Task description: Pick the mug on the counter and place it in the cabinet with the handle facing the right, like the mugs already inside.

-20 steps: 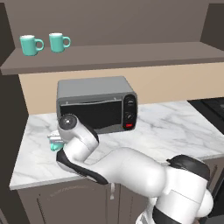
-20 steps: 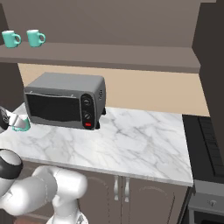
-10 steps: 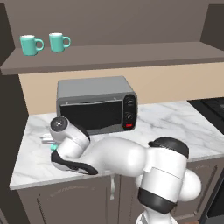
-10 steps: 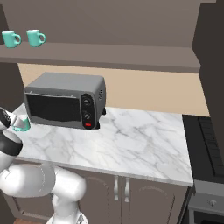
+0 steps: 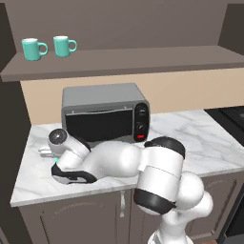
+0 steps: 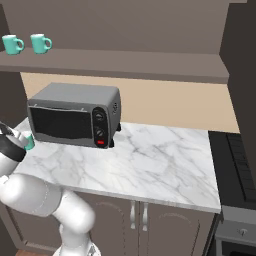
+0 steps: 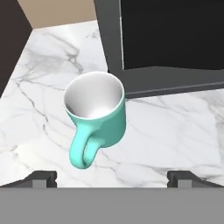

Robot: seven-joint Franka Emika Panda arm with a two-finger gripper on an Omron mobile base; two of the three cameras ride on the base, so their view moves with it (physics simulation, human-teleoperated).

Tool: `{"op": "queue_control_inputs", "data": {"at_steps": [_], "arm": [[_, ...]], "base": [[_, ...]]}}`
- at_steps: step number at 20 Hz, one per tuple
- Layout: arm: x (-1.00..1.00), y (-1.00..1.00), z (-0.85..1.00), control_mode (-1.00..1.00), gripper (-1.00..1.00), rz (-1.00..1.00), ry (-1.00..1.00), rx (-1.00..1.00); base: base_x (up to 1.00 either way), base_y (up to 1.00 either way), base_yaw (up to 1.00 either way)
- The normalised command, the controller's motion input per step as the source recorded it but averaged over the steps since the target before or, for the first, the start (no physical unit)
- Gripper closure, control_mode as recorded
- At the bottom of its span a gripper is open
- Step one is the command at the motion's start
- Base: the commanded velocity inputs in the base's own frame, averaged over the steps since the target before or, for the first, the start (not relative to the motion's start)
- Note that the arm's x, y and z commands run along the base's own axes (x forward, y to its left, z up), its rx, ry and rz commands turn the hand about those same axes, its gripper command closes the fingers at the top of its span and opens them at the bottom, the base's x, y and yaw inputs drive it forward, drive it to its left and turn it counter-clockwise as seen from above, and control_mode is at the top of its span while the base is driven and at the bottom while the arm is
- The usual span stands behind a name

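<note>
On the counter point(image 7: 175, 131) the mug point(image 7: 98, 118) stands upright ahead of the wide-open hand's point(image 7: 112, 177) fingertips.

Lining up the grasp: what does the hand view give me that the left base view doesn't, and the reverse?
Hand view: the mug upright, handle toward the camera, beyond the open tool's tips, untouched. Left base view: two shelf mugs in the cabinet, handles right. Both: toaster oven and counter.
</note>
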Motion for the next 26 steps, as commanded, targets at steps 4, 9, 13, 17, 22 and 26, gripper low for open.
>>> {"op": "queue_control_inputs", "data": {"at_steps": [4, 9, 13, 17, 22, 26], "arm": [[0.26, 0.26, -0.27, -1.0, -1.0, 0.0, 0.02, 0.0], [0.2, 0.19, -0.23, -1.0, -1.0, 0.0, 0.03, 0.0], [0.19, 0.12, -0.18, -1.0, -1.0, 0.0, 0.02, 0.0], [0.2, 0.08, -0.17, -1.0, -1.0, 0.0, 0.01, 0.0], [0.24, 0.06, -0.2, -1.0, 1.0, -0.01, 0.03, 0.0], [0.2, 0.02, -0.19, -1.0, 1.0, -0.02, 0.01, 0.0]], "base": [[0.0, 0.0, 0.0], [0.0, 0.0, 0.0], [0.0, 0.0, 0.0], [0.0, 0.0, 0.0], [0.0, 0.0, 0.0], [0.0, 0.0, 0.0]]}}
